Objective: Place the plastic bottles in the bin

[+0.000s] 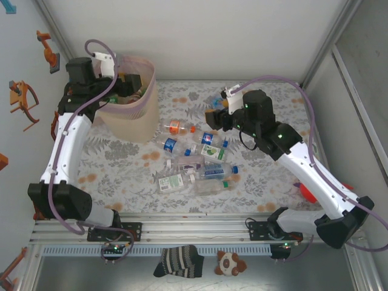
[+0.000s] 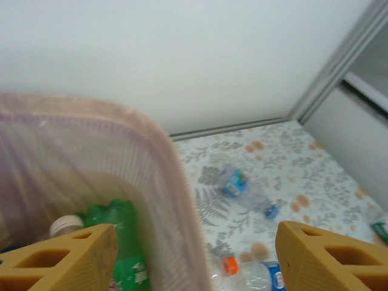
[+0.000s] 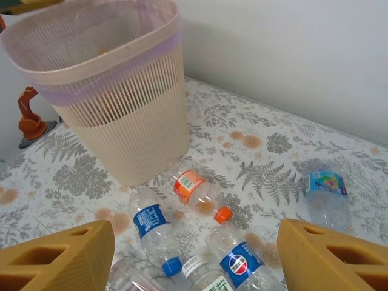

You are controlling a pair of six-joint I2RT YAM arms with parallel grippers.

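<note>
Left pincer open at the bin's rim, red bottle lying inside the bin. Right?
Wrong on one point: the bottle inside the bin is green, not red. The left wrist view shows the green bottle lying down inside it. The rest holds: the left pincer is open at the bin's rim, with nothing between its fingers.

Treat the bin at the far left of the table as your tallest obstacle. The left arm reaches over its rim, and the left fingers, spread wide, stand above its mouth. The bottles lie close together across the centre. You have bare table near left, in front of the bin, and along the back wall between the bin and the right arm.
</note>
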